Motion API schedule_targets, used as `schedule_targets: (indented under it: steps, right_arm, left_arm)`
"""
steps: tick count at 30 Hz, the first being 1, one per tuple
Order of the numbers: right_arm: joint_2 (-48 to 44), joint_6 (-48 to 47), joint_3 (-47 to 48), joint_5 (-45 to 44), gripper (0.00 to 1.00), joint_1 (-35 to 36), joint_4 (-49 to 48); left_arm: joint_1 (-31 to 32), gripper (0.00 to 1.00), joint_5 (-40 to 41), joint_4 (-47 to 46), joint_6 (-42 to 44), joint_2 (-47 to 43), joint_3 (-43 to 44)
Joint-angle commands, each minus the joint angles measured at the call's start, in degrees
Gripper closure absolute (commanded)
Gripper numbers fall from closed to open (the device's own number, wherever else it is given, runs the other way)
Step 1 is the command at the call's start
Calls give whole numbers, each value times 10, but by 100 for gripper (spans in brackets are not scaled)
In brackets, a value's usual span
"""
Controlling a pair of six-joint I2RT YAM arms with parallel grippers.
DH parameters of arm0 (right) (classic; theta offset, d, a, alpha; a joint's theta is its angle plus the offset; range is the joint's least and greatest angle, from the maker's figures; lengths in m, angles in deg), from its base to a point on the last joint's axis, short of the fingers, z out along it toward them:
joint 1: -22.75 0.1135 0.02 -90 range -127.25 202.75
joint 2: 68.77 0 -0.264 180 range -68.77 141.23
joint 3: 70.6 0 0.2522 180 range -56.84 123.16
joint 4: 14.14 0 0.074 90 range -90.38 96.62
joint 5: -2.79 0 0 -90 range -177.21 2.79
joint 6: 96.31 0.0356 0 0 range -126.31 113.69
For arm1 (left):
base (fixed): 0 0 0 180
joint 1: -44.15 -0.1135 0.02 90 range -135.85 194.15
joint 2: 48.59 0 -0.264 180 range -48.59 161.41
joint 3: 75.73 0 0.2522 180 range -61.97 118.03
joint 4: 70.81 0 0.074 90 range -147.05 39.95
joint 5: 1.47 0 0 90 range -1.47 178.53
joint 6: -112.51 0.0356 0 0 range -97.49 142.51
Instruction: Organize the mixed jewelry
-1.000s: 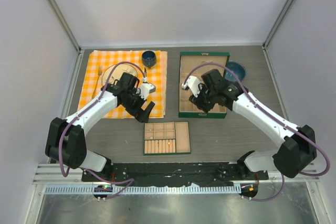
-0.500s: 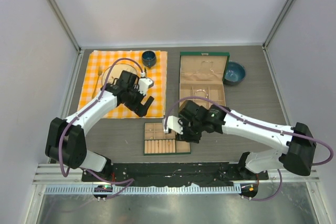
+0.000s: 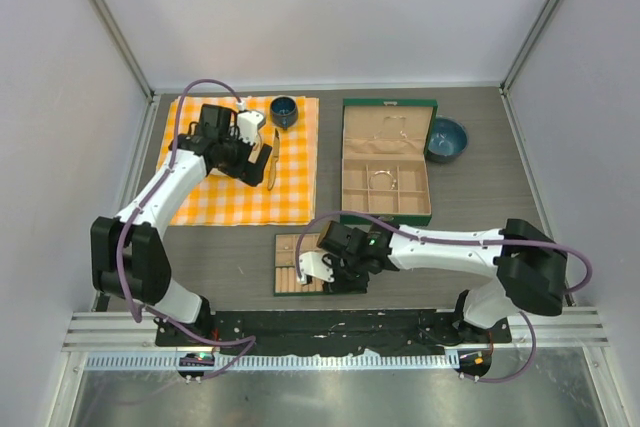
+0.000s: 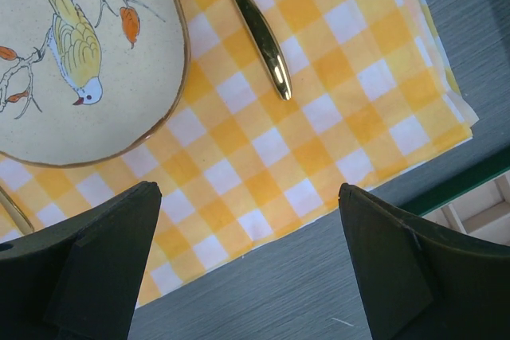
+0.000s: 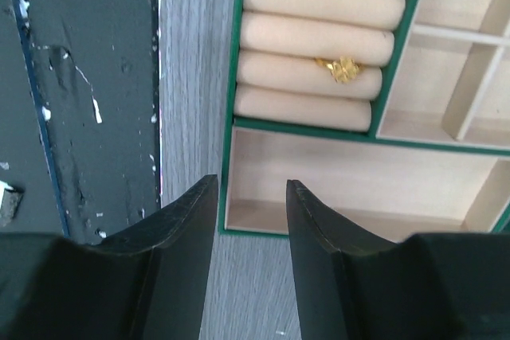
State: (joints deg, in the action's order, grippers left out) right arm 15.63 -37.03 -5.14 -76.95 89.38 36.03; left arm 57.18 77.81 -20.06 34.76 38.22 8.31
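The one gold ring (image 5: 344, 68) in view sits pressed between two of the five cushion rolls in the tan tray (image 5: 237, 77), in the roll section beside the tray's long bare compartment. Two thin loops lie in the open green box (image 3: 424, 162), beyond the tray and to its right. Any smaller pieces there are too small to tell.

The right arm folds low across the front of the table. The right gripper (image 5: 251, 197) hangs above the tray's near right corner, over the rim of the long compartment. Its two fingers stand a narrow gap apart with nothing seen between them.

The left arm reaches well away from the tray, up and to its left, over the orange checked cloth (image 4: 319, 109). The left gripper (image 4: 247, 197) is spread wide and empty above the cloth's edge. One bird-painted plate (image 4: 88, 61) and two gold cutlery handles (image 4: 263, 37) lie under it. One dark blue cup (image 3: 284, 109) stands at the cloth's far edge, and one blue bowl (image 3: 446, 137) sits right of the box.

A second ago the right gripper was over the green box; it has since swung down to the tray. The left gripper has pulled back from near the cloth's corner closest to the tray to farther up the cloth.
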Motion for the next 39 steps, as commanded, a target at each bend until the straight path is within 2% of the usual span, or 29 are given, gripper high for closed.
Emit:
schedule_targets:
  steps: [1,10,21,30,39]
  right_arm:
    - [19,12,2,8,55,17,-58]
    - [65,21,5,3,56,35,-72]
    - [83,39,-1,-10,75,46,-79]
    - [59,38,9,9,99,48,-49]
    - [21,39,22,6,99,61,-16]
  left_arm:
    - [-16,0,-25,3,5,12,27]
    - [-28,0,-35,-2,13,16,18]
    - [-35,0,-35,-4,23,17,9]
    - [-41,0,-31,-7,19,40,15]
    - [-41,0,-21,0,12,54,39]
